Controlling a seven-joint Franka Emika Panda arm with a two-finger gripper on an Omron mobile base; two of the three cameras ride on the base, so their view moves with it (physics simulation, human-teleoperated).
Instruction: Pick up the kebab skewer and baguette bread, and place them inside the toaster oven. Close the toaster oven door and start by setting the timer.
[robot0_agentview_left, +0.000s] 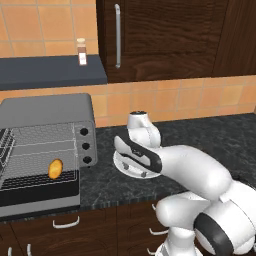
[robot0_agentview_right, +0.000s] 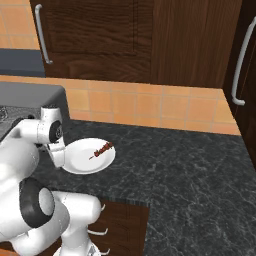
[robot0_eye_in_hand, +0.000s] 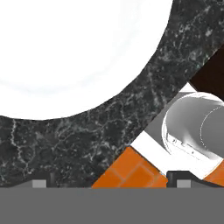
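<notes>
The toaster oven (robot0_agentview_left: 47, 110) stands at the left of the counter with the toaster oven door (robot0_agentview_left: 40, 197) folded down. On its wire rack lies the golden baguette bread (robot0_agentview_left: 55, 169). A white plate (robot0_agentview_right: 80, 160) to the oven's right carries the kebab skewer (robot0_agentview_right: 102, 148) near its far right rim. My gripper (robot0_agentview_right: 59, 154) hangs just above the plate's left edge, pointing down. In the hand view the gripper (robot0_eye_in_hand: 111, 181) is open with nothing between its fingertips (robot0_eye_in_hand: 39, 182), and the plate (robot0_eye_in_hand: 78, 52) spreads across the upper left.
Three black knobs (robot0_agentview_left: 85, 146) run down the oven's right side. A spice bottle (robot0_agentview_left: 82, 52) stands on a dark shelf above the oven. Dark wood cabinets (robot0_agentview_right: 150, 40) hang behind. The black stone counter (robot0_agentview_right: 190, 165) stretches right of the plate.
</notes>
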